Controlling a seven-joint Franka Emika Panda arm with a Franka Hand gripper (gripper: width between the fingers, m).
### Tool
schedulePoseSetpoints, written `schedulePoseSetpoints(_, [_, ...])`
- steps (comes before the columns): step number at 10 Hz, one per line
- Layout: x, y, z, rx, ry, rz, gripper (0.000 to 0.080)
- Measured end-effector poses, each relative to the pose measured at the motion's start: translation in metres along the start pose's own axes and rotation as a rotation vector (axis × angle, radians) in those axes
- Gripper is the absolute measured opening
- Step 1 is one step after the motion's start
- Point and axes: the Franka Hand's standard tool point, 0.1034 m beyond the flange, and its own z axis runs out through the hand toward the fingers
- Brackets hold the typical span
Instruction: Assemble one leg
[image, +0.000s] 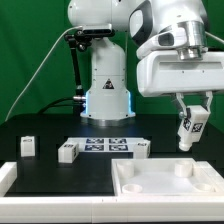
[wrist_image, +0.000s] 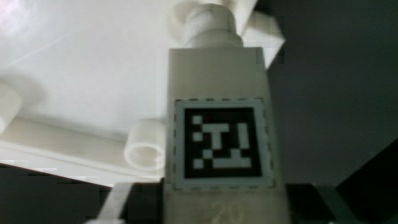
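My gripper (image: 189, 115) is shut on a white leg (image: 189, 131) with a black-and-white tag. It holds the leg tilted in the air at the exterior view's right, above the far right corner of the large white panel (image: 150, 183). In the wrist view the held leg (wrist_image: 219, 120) fills the middle with its tag facing the camera, and the panel (wrist_image: 89, 90) with a raised corner post (wrist_image: 146, 150) lies below it. Three more legs lie on the black table: one (image: 28, 146) at the left, one (image: 68, 152) beside it, one (image: 140, 148) near the panel.
The marker board (image: 104, 145) lies flat on the table between the loose legs. The robot base (image: 106, 85) stands behind it. A black stand with cables (image: 74, 60) rises at the back left, before a green backdrop.
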Motion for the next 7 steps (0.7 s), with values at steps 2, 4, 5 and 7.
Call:
schedulePoseSetpoints(2, [0.008,0.0,-0.001,-0.001,0.013,-0.003,0.0292])
schedulePoseSetpoints(4, [0.007,0.0,0.0,-0.001,0.011,-0.005,0.0292])
schedulePoseSetpoints(5, [0.013,0.007,0.003,-0.005,0.015,-0.035,0.0292])
schedulePoseSetpoints(7, [0.04,0.022,0.014,-0.013,0.023,-0.064,0.0292])
